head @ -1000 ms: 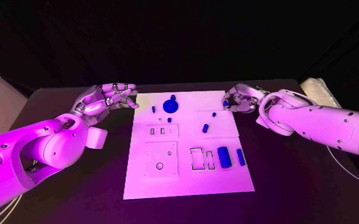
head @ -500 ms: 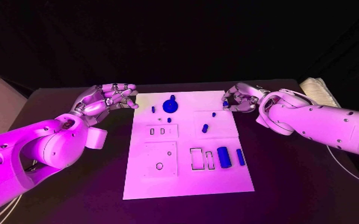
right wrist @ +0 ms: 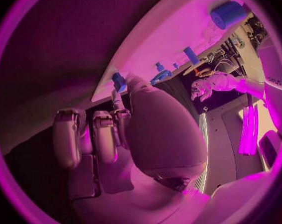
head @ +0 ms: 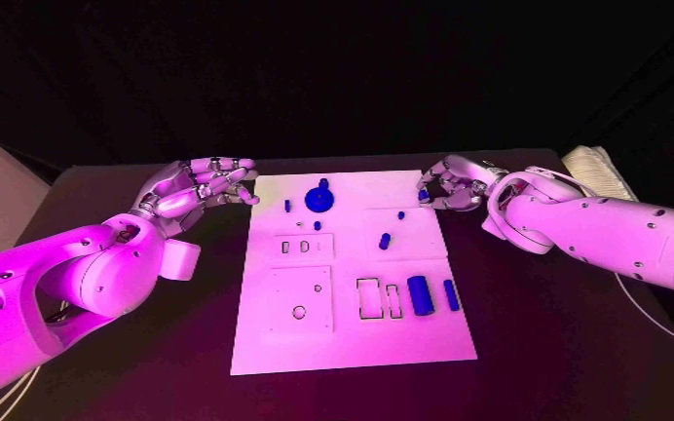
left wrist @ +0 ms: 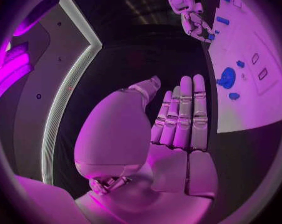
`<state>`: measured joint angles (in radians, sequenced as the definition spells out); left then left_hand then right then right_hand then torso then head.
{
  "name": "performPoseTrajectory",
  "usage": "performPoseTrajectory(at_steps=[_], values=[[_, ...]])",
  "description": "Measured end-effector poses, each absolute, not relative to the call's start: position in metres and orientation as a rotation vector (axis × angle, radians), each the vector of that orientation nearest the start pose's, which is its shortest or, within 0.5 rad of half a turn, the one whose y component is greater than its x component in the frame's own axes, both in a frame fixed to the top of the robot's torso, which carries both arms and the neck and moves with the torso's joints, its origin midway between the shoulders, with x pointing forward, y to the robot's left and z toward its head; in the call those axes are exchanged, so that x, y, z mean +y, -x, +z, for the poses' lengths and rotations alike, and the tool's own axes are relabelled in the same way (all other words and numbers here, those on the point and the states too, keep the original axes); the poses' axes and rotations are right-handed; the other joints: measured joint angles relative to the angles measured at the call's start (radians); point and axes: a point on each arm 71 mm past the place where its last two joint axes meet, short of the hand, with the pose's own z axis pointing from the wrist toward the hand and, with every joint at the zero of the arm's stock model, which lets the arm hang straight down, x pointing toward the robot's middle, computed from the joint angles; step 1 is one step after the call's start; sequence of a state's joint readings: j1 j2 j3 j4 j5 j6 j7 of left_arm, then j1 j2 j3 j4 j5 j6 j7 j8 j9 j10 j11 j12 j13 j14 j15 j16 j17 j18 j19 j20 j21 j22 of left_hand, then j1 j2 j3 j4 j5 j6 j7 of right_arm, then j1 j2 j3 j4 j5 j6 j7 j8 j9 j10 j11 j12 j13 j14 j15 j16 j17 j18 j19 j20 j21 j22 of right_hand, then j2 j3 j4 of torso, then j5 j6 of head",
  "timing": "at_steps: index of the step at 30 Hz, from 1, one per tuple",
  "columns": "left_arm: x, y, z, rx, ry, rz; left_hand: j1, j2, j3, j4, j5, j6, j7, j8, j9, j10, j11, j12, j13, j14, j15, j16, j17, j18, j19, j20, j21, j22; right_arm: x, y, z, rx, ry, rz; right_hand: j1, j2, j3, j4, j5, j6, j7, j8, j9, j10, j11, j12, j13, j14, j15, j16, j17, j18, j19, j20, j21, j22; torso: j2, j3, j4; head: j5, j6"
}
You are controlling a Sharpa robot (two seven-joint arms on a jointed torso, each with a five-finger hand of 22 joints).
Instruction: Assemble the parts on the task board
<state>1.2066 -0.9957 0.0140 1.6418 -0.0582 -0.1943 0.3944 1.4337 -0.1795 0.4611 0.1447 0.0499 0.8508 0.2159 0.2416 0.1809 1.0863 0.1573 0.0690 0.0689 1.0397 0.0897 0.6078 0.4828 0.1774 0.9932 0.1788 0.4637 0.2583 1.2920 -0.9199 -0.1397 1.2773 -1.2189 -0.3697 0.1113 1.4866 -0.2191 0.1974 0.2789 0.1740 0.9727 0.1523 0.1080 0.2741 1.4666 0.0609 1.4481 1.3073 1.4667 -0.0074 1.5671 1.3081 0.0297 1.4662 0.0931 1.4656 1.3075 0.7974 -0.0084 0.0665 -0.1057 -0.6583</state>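
right hand (head: 452, 187) pinching small blue part (head: 423, 194) at task board (head: 352, 338) upper right edge | left hand (head: 201, 186) empty, fingers apart, upper left | i judge risk: thin pinch, part could slip

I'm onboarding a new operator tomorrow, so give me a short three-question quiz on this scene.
1. True or false: the left hand holds a blue part.
2. Which hand pinches a small blue part at the board's far edge? A) left B) right
3. Fill in: the round blue disc lies nearer the ___ hand.

Key: 1 false; 2 B, the right hand; 3 left.
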Motion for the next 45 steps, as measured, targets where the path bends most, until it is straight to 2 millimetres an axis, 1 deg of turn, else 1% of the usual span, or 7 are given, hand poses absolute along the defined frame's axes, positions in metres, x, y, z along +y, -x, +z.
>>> performPoseTrajectory(at_steps=[3,15,21,28,32,42,45], values=[[0.2418,-0.4702,-0.1434,1.411,1.009,-1.651,0.000,0.000,0.000,0.000,0.000,0.000,0.000,0.000,0.000,0.000,0.000,0.000,0.000,0.000,0.000,0.000,0.000,0.000,0.000,0.000,0.000,0.000,-0.3183,-0.5220,-0.1765,1.610,-0.036,0.567,0.007,0.006,0.000,0.000,0.005,0.000,0.000,0.000,0.000,0.000,0.000,0.000,0.000,0.000,0.000,0.000,0.000,0.000,0.000,0.000,0.000,0.001,0.000,0.0001,0.0001,0.001,-0.001],[0.2419,-0.4706,-0.1438,1.414,1.009,-1.650,0.000,0.000,0.000,0.000,0.000,0.000,0.000,0.000,0.000,0.000,0.000,0.000,0.000,0.000,0.000,0.000,0.000,0.000,0.000,0.000,0.000,0.000,-0.3217,-0.5201,-0.1757,1.610,-0.037,0.581,0.014,0.000,0.003,-0.003,0.020,0.000,0.000,0.000,-0.001,0.000,0.000,0.000,0.000,0.000,0.000,0.000,0.000,0.000,0.000,0.000,0.000,0.000,0.000,0.0007,-0.0012,0.003,-0.003],[0.2418,-0.4709,-0.1440,1.416,1.010,-1.651,0.000,0.000,0.000,0.000,0.000,0.000,0.000,0.000,0.000,0.000,0.000,0.000,0.000,0.000,0.000,0.000,0.000,0.000,0.000,0.000,0.000,0.000,-0.3202,-0.5201,-0.1762,1.613,-0.034,0.591,0.043,0.020,0.026,-0.025,0.025,0.000,0.000,0.000,-0.003,0.000,0.000,0.000,0.000,0.000,0.000,0.000,0.000,0.000,0.000,0.000,0.000,0.000,0.000,0.0007,-0.0011,0.000,-0.003],[0.2413,-0.4710,-0.1442,1.418,1.010,-1.652,0.000,0.000,0.000,0.000,0.000,0.000,0.000,0.000,0.000,0.000,0.000,0.000,0.000,0.000,0.000,0.000,0.000,0.000,0.000,0.000,0.000,0.000,-0.3182,-0.5207,-0.1774,1.618,-0.035,0.598,0.060,0.028,0.078,-0.036,-0.033,0.002,0.002,0.000,-0.007,0.000,0.000,0.000,0.000,0.000,0.000,0.000,0.000,0.000,0.000,0.000,0.004,0.000,0.000,0.0003,-0.0003,0.000,-0.004],[0.2415,-0.4711,-0.1443,1.419,1.010,-1.651,0.000,0.000,0.000,0.000,0.000,0.000,0.000,0.000,0.000,0.000,0.000,0.000,0.000,0.000,0.000,0.000,0.000,0.000,0.000,0.000,0.000,0.001,-0.3181,-0.5210,-0.1780,1.621,-0.036,0.598,0.068,0.036,0.102,-0.042,-0.039,0.007,0.001,0.000,-0.008,0.000,0.000,0.000,0.001,0.000,0.000,0.000,0.000,0.000,0.000,0.000,0.004,0.000,0.000,0.0000,0.0002,0.003,-0.005],[0.2417,-0.4716,-0.1447,1.421,1.011,-1.649,0.000,0.000,0.000,0.000,0.000,0.000,0.000,0.000,0.000,0.000,0.000,0.000,0.000,0.000,0.000,0.000,0.000,0.000,0.000,0.000,0.000,0.001,-0.3184,-0.5218,-0.1787,1.624,-0.038,0.594,0.072,0.040,0.162,-0.062,-0.060,0.029,-0.004,0.015,-0.010,0.000,0.000,0.000,0.000,0.000,0.000,0.000,0.000,0.000,0.000,0.000,0.004,0.000,0.000,-0.0004,0.0004,0.007,-0.008],[0.2417,-0.4717,-0.1448,1.421,1.012,-1.648,0.000,0.000,0.000,0.000,0.000,0.000,0.000,0.000,0.000,0.000,0.000,0.000,0.000,0.000,0.000,0.000,0.000,0.000,0.000,0.000,0.000,0.001,-0.3183,-0.5219,-0.1787,1.624,-0.038,0.594,0.071,0.040,0.176,-0.069,-0.080,0.036,-0.006,0.016,-0.010,0.000,0.000,0.000,0.000,0.000,0.000,0.000,0.000,0.000,0.000,0.000,0.008,0.000,0.000,-0.0002,0.0004,0.007,-0.008]])
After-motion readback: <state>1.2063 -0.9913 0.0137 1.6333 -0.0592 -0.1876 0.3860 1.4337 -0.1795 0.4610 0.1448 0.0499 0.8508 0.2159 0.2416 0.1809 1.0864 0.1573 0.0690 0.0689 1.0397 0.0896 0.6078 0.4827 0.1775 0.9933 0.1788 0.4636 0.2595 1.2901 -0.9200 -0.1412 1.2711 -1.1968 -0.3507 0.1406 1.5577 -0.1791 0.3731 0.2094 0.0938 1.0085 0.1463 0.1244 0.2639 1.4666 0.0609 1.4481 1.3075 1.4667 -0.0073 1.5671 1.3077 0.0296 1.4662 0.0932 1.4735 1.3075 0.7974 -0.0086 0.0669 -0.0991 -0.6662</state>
